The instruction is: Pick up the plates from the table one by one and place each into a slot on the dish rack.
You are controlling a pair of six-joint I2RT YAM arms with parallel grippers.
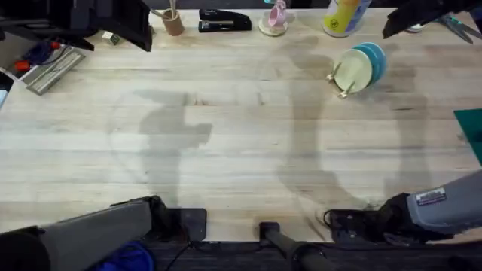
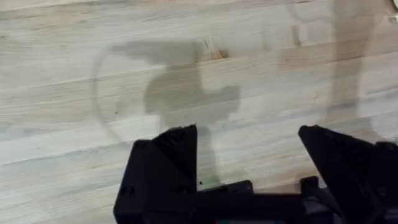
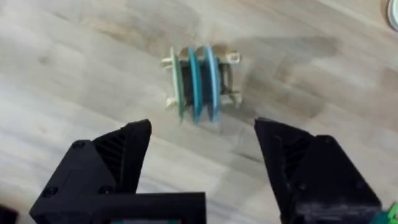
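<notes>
Three plates stand on edge in the slots of the dish rack (image 1: 343, 86) at the far right of the table (image 1: 241, 135): a pale yellow plate (image 1: 352, 72), a teal one behind it, and a light blue plate (image 1: 376, 56) at the back. The right wrist view has the same rack (image 3: 231, 59) with the yellow plate (image 3: 180, 87), teal plate (image 3: 194, 84) and blue plate (image 3: 211, 81) side by side. My right gripper (image 3: 202, 155) is open and empty, well short of the rack. My left gripper (image 2: 249, 152) is open over bare wood. Both arms are raised over the table.
Along the far edge stand a wooden cup of sticks (image 1: 173, 21), a black stapler (image 1: 224, 20), a pink object (image 1: 276, 18) and a yellow bottle (image 1: 345, 15). Scissors (image 1: 456, 27) lie at the far right. A teal object (image 1: 471, 128) is at the right edge.
</notes>
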